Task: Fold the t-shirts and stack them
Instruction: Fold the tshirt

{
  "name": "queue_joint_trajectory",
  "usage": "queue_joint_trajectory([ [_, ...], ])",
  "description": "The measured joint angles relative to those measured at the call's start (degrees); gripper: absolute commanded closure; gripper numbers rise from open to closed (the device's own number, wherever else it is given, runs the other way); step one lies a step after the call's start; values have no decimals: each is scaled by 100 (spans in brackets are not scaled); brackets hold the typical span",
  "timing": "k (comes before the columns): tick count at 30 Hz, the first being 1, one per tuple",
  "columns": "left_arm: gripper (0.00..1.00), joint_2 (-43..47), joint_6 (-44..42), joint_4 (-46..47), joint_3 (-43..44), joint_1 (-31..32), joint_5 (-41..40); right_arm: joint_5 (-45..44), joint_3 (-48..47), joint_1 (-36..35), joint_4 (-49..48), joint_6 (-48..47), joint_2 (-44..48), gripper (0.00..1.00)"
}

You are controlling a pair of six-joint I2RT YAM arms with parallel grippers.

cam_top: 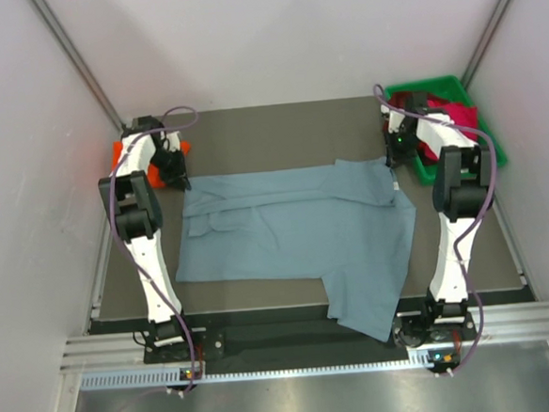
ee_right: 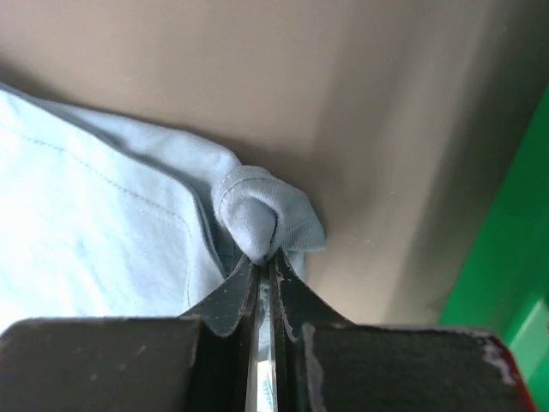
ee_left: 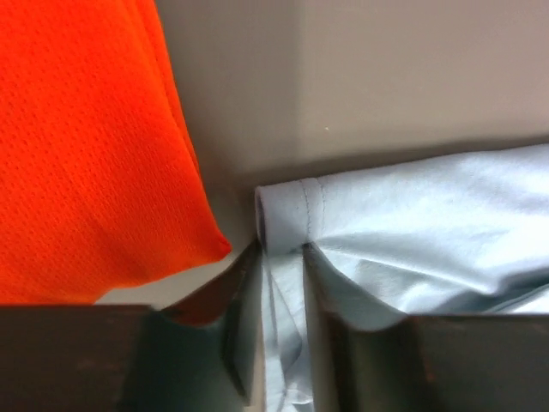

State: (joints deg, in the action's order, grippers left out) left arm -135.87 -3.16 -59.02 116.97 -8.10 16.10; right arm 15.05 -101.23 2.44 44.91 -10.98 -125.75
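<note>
Blue-grey t-shirt (cam_top: 295, 228), limp and light, likely handles best by its far corners, pinched by left claw (ee_left: 281, 251) and right claw (ee_right: 266, 260).

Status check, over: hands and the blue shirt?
Left hand shut on blue shirt, far left corner. Right hand shut on far right corner. Shirt spread out, partly folded over along far side. Orange shirt beside left hand, outside grip.

no legible text, labels, brand marks or numbers in any view, blue-grey t-shirt (cam_top: 286, 233) plain cloth with no print, orange t-shirt (ee_left: 86, 146) plain mesh with no print, green bin (cam_top: 436, 83) unmarked
</note>
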Motion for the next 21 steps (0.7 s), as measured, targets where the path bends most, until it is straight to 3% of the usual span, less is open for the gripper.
queue_joint_trajectory([
  [4, 100, -94, -15, -55, 136, 0, 33, -22, -57, 4, 11, 11, -68, 100],
  [21, 100, -566, -162, -249, 999, 13, 116, -35, -1003, -2, -26, 15, -669, 100],
])
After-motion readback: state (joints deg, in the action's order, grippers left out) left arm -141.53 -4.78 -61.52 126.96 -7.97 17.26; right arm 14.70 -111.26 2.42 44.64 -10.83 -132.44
